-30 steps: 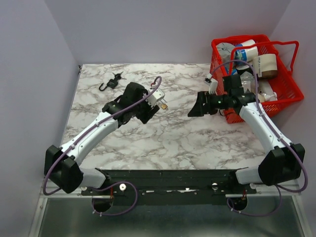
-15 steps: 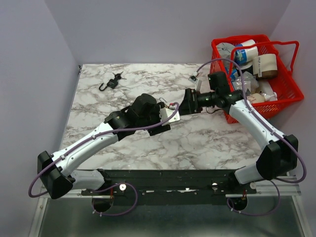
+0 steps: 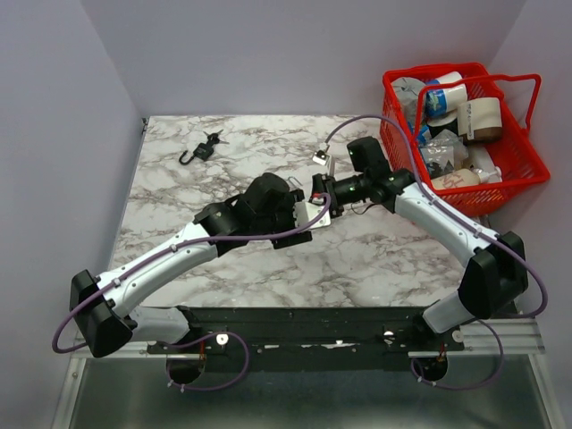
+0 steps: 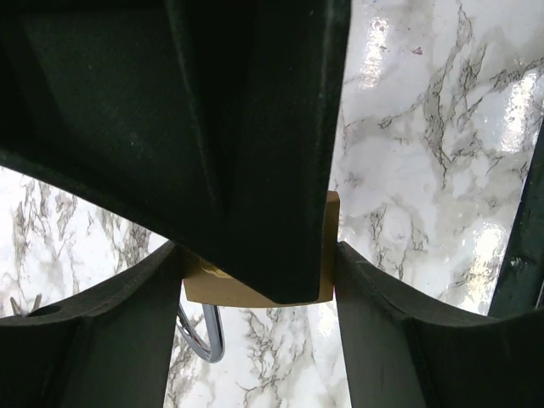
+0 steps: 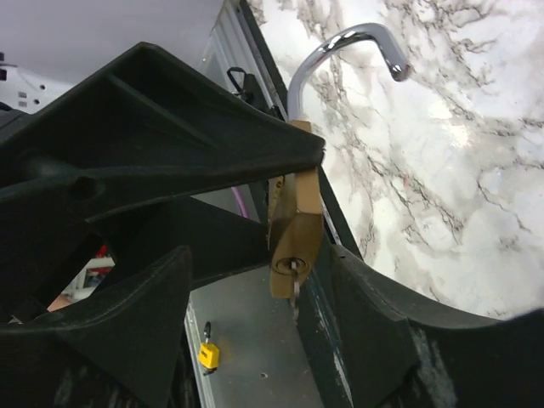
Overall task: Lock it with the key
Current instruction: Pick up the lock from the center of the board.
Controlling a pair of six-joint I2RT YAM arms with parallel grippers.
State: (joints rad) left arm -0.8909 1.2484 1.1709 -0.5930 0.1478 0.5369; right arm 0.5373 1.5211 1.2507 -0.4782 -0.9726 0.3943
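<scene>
My left gripper [image 3: 307, 213] [image 4: 255, 255] is shut on a small brass padlock [image 3: 315, 207] [image 4: 229, 296] [image 5: 294, 228], held above the table's middle. Its silver shackle [image 5: 340, 49] [image 4: 202, 333] stands open. The key, a thin silver piece [image 5: 293, 287], sticks out of its keyhole. My right gripper [image 3: 319, 189] [image 5: 255, 263] is open with its fingers on either side of the padlock's keyhole end; the padlock sits close to one finger [image 5: 374, 331]. Another key [image 3: 214, 138], a tiny black-headed bunch, lies at the far left beside a black padlock [image 3: 198, 153].
A red basket [image 3: 523, 159] full of bottles and tape stands at the far right. A small yellow padlock [image 5: 206, 354] lies on the grey shelf below the table's near edge. The marble table [image 3: 357, 259] spreads around both arms.
The right gripper has swung left from beside the basket to the padlock, and its jaws have narrowed. The left arm has carried the brass padlock right, toward the table's middle.
</scene>
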